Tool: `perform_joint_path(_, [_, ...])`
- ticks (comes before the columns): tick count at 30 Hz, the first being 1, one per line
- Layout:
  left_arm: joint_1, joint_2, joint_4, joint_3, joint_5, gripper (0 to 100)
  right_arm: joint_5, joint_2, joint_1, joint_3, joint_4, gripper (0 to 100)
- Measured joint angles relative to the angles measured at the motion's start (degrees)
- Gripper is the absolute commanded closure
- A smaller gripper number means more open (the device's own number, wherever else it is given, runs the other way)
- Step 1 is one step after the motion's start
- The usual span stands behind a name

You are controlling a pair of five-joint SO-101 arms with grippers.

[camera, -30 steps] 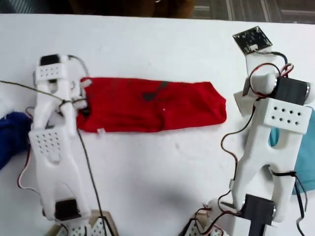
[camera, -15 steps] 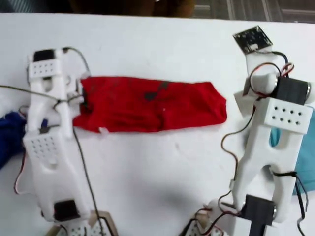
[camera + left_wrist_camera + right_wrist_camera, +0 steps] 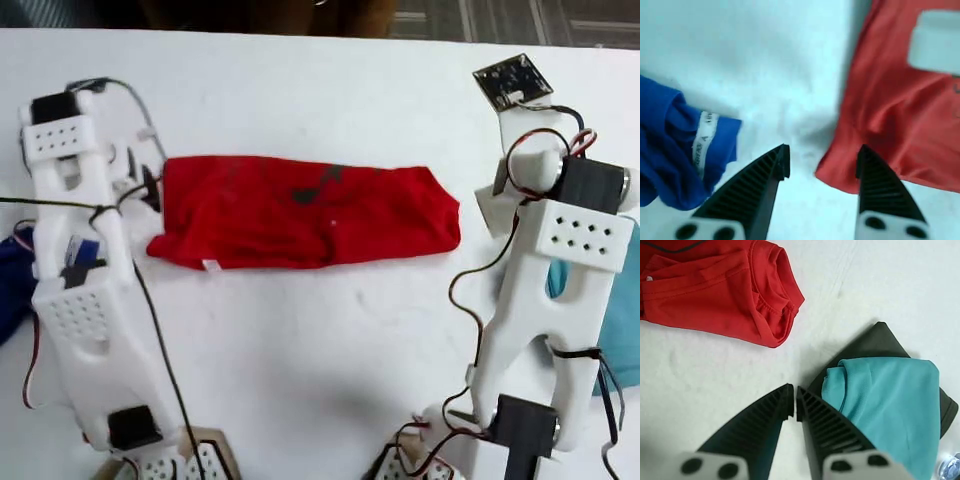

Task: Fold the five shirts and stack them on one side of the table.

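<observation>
You have the red shirt (image 3: 300, 215) lying across the middle of the high view as a long folded band on the white table (image 3: 300, 380). A small white tag (image 3: 208, 266) shows at its lower edge near the left end.

Your left arm (image 3: 85, 300) runs along the left edge of that frame, and the left tool (image 3: 822, 160) sits just off the shirt's left end. In the left wrist view its two black fingers (image 3: 760, 185) are spread wide with nothing between them. One finger is over bare table, the other in front of the corner of the red cloth. The blue shirt (image 3: 670, 150) lies bunched nearby, with a strip of bare table between it and the red one.

Your right arm (image 3: 560, 290) fills the right side of the high view. In the right wrist view the right tool (image 3: 795, 402) is closed, tip against tip, holding nothing. It hangs over bare table between the red shirt's end and the teal shirt (image 3: 885, 400). The teal shirt is folded and rests on top of a black shirt (image 3: 880, 340). That pile is apart from the red shirt.
</observation>
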Motion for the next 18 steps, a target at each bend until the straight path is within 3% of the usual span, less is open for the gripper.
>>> perform_joint_path(8, [10.02,2.11,0.00,1.76,4.48,77,0.00,0.00,-0.79,0.00,0.00,98.0])
perform_joint_path(18, [4.92,16.88,0.18,-3.34,4.92,77,0.00,0.00,-0.70,0.00,0.00,98.0])
